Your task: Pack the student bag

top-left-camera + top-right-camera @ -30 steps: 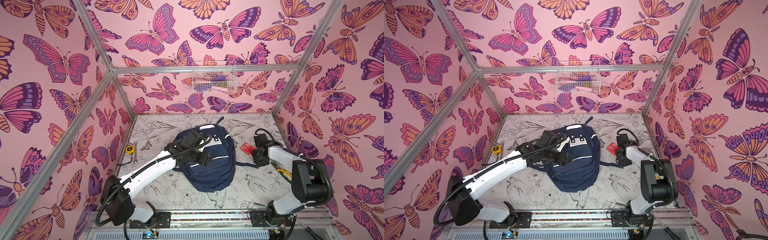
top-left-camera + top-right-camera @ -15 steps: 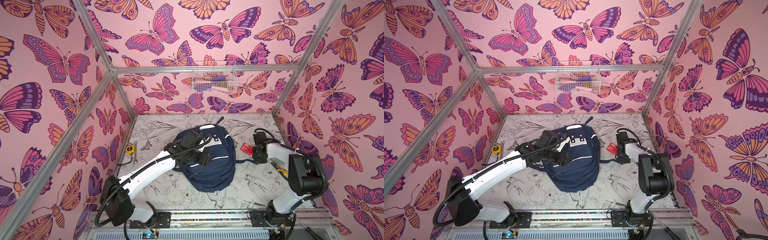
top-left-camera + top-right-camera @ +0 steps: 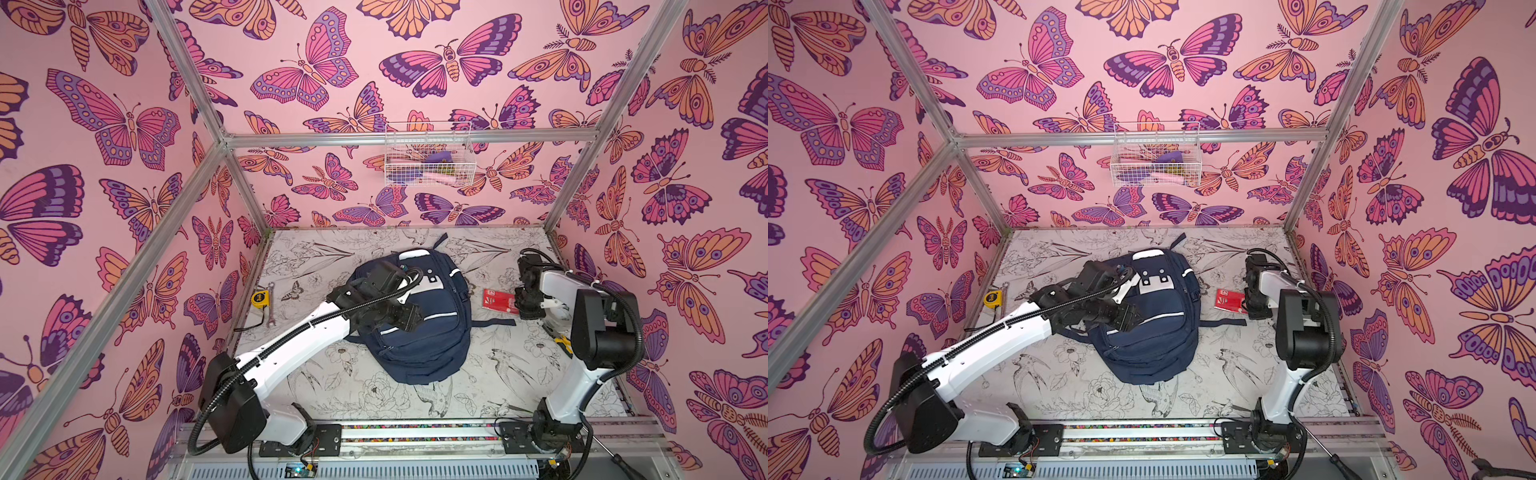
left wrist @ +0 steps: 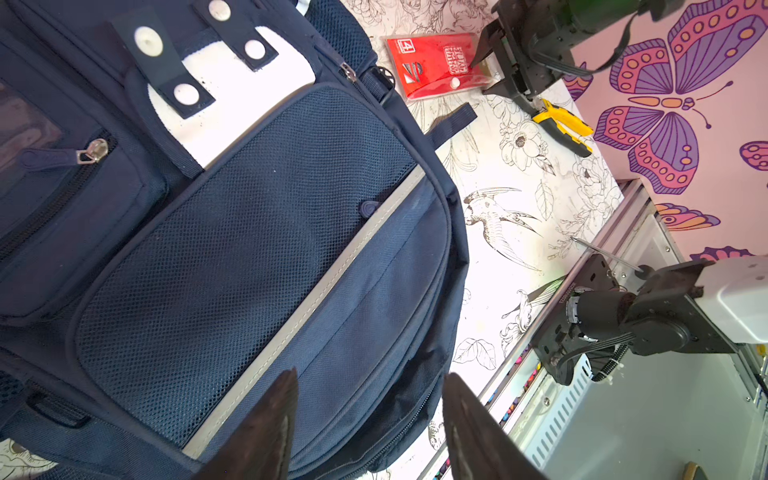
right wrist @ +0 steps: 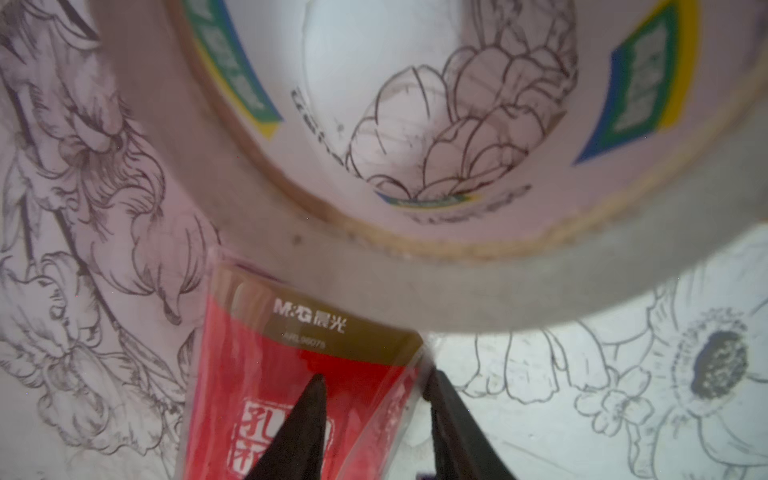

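1. Bag lies face-up mid-table, front pockets zipped.
2. Left gripper hovers above it, jaws apart, empty; opening a zip looks its next job.
3. Right gripper straddles an edge of the packet; whether it grips cannot be told.
4. Packet, red, near bag: pickup appears the step in hand.

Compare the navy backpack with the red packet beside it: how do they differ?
The student bag is large, navy fabric with white stripes; the red packet is small, flat and sleeved in clear plastic. The left gripper hangs open over the bag; the right gripper has its jaws astride the packet's edge. Both lie on the printed table.
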{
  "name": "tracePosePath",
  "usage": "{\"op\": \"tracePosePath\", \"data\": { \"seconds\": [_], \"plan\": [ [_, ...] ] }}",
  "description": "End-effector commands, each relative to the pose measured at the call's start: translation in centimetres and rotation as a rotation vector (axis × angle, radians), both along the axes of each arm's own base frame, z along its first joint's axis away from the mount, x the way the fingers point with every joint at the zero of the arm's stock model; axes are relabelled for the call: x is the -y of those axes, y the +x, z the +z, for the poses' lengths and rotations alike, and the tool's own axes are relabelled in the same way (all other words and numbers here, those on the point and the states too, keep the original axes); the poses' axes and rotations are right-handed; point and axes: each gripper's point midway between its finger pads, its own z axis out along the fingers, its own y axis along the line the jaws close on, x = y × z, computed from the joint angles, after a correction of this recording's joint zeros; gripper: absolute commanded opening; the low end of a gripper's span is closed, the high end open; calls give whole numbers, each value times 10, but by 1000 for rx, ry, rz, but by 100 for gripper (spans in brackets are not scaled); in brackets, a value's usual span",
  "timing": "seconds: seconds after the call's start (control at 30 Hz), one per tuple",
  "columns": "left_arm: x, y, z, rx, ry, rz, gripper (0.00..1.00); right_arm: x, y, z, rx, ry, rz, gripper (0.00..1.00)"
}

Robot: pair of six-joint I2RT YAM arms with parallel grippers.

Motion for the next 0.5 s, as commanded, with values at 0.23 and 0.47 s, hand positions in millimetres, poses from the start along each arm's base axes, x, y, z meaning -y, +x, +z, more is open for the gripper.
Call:
{"op": "tracePosePath", "data": {
  "seconds": [0.23,0.47],
  "plan": [
    [-5,-1,1,3,-4,10,57,3,-4,-11,-100,18,101,0],
    [-6,2,-2,-5,1,39,71,4,17,32,46,-32,243,0]
  ]
}}
